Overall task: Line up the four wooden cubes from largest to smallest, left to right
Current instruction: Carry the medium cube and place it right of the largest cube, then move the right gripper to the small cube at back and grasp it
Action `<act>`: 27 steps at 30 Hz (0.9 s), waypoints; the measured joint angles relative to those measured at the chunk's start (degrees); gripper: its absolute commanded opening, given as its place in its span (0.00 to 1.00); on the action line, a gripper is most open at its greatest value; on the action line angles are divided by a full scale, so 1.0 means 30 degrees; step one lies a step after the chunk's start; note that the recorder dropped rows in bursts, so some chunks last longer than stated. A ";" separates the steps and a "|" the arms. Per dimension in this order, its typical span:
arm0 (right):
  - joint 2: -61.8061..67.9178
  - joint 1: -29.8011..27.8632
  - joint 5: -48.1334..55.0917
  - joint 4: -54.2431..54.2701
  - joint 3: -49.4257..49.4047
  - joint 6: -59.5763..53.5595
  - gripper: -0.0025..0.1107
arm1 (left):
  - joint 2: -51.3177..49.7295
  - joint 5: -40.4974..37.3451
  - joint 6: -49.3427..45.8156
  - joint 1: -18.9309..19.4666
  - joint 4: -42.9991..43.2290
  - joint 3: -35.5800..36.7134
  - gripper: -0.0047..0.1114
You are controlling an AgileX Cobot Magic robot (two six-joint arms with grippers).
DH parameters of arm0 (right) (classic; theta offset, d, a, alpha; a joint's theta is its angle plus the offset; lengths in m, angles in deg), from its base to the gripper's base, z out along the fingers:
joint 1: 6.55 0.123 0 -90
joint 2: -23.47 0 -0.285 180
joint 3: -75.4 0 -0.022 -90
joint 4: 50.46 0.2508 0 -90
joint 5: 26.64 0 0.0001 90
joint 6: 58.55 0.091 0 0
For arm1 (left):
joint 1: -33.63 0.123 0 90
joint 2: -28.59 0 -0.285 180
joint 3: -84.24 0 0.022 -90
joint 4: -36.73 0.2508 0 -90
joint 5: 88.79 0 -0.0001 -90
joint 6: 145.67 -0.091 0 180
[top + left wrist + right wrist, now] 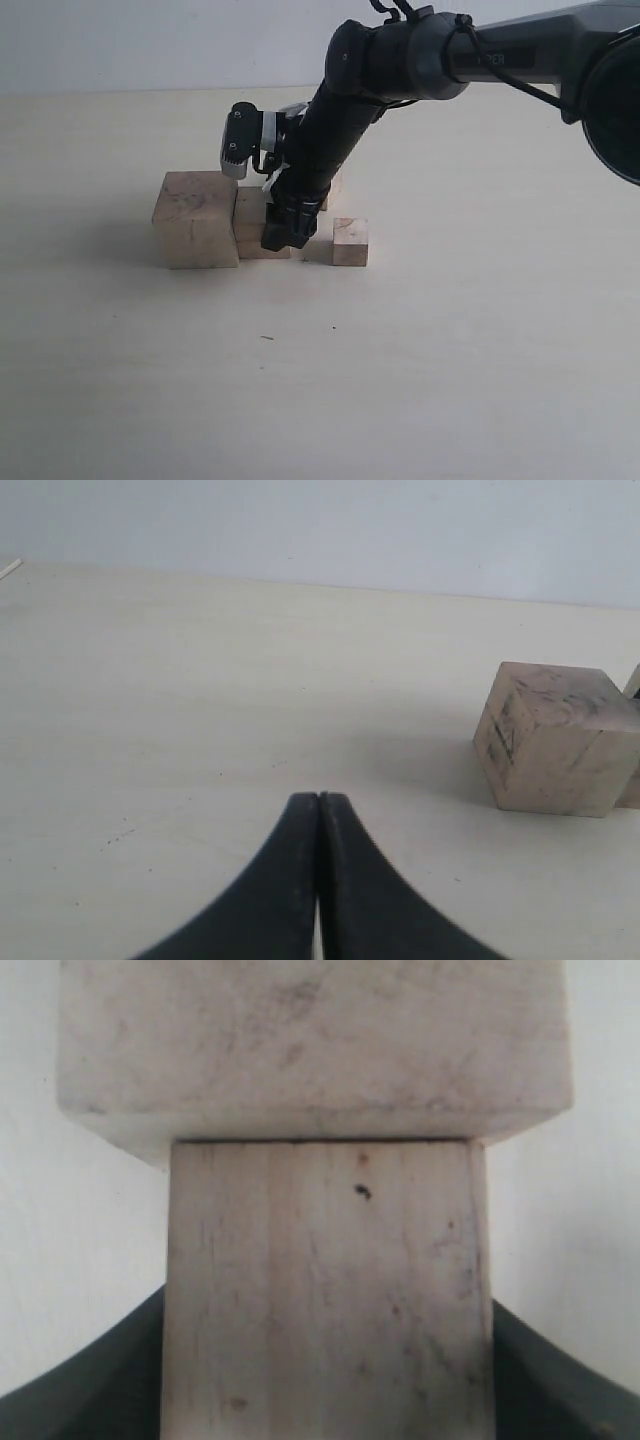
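Mid-sized cube point(325, 1290) sits gripped between the right jaws, butted against the largest cube point(310, 1040) directly ahead, while the left jaws hang closed and empty well aside.

Tabletop point(450, 380): pale cream, matte, bare over most of its near side.
Wall point(150, 40): plain off-white, meeting the tabletop's far edge.
Marks: a short dark fleck point(267, 338) and a tinier dot point(334, 327) on the tabletop, near each other.
Thin white strip point(8, 570): at the tabletop's far edge, too small to identify.
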 measured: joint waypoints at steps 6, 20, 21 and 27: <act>0.0000 0.0000 -0.0025 0.0000 0.0000 0.0000 0.28 | 0.0000 0.0000 0.0000 0.0000 0.0000 0.0000 0.04; -0.0654 0.0065 -0.0488 -0.0079 -0.0203 0.1579 0.83 | 0.0000 0.0000 0.0000 0.0000 0.0000 0.0000 0.04; -0.0984 0.0065 -0.0451 -0.0416 -0.0203 0.2054 0.83 | 0.0000 0.0000 0.0000 0.0000 0.0000 0.0000 0.04; -0.4036 0.0065 0.0322 -0.3401 -0.0203 0.7830 0.78 | 0.0000 0.0000 0.0000 0.0000 0.0000 0.0000 0.04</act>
